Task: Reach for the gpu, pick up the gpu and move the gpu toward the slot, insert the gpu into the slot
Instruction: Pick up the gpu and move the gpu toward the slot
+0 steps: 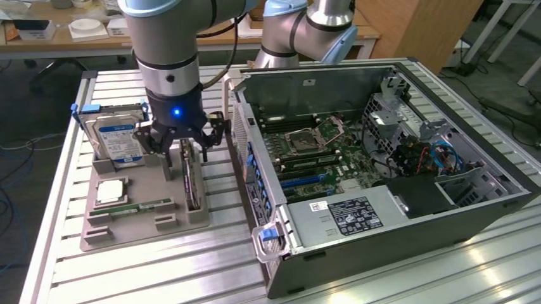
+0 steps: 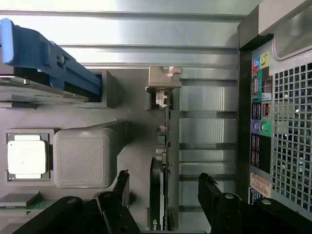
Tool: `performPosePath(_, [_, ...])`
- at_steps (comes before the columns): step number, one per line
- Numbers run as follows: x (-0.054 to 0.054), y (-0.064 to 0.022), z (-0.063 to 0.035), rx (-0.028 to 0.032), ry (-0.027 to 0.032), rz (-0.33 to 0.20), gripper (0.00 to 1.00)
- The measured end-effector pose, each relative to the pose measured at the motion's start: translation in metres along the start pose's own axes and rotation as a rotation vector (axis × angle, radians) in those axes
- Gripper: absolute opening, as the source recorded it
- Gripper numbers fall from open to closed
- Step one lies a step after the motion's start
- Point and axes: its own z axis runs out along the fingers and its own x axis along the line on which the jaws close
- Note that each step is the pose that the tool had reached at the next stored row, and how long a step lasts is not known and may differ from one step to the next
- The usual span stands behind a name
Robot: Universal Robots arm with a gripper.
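- Your gripper [image 2: 163, 195] is open and holds nothing. It straddles the gpu [image 2: 163, 146], seemingly without touching it.
- The gpu stands on edge in the grey tray [image 1: 144, 231]. Centre over it and close squarely on the board.
- In the tray: one gpu, one hard drive [image 1: 118, 142], one processor [image 1: 113, 190], one memory stick [image 1: 135, 208].
- Beyond: one open computer case [image 1: 381, 209].

The tray [image 1: 144, 223] lies on the surface [image 1: 169, 273], at the exterior view's left of the computer case [image 1: 381, 248]. The gpu [image 1: 191, 185] stands in it nearest the case, the end effector [image 1: 182, 149] astride.
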Motion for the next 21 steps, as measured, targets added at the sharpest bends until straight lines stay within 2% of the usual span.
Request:
performPosePath(14, [0.0,0.0,0.0,0.0,-0.0001,0.0,0.68])
performPosePath(21, [0.0,-0.0014,0.0001,-0.0004,0.0012,-0.03,0.68])
